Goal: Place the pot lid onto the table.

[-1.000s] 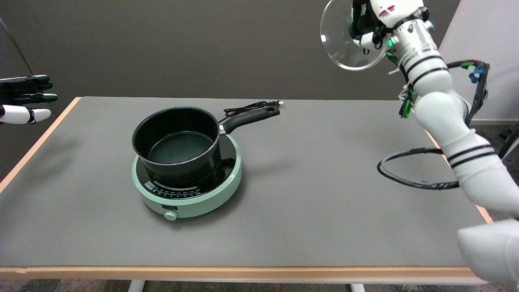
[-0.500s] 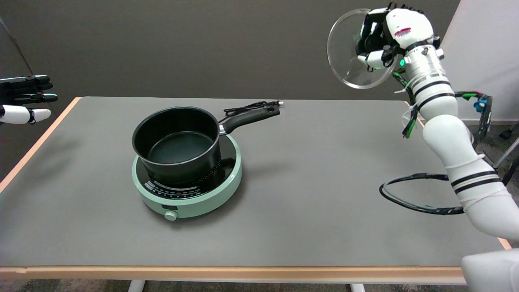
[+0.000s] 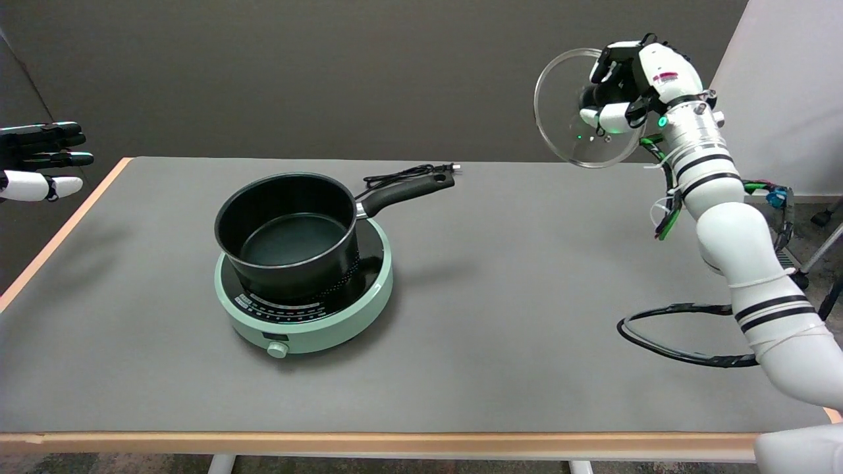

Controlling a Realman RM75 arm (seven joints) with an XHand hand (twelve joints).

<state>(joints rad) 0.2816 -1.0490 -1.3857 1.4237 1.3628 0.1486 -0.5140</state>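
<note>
A: What does the right hand [image 3: 619, 99] carry?

B: The black-and-white hand has its fingers wrapped round the knob of the round clear glass pot lid [image 3: 571, 125]. The lid hangs in the air, tipped almost on edge, its open face turned to the hand's left. It is well above the far right part of the grey table [image 3: 514, 276] and touches nothing else.

A: What lies below and to the left of the hand?

B: The black saucepan [image 3: 290, 234], uncovered, stands well apart from the hand on the round mint-green induction cooker [image 3: 306, 309]. Its black handle [image 3: 408, 191] points toward the hand's side of the table. A black power cord [image 3: 408, 174] lies just behind that handle.

A: And nearer the arm?

B: The white right arm [image 3: 731, 230], ringed with black bands, rises from the lower right to the hand. A loop of black cable [image 3: 678, 332] hangs from it above the table's right edge.

A: Is the lid on the table?

B: Not yet; it is held aloft.
</note>
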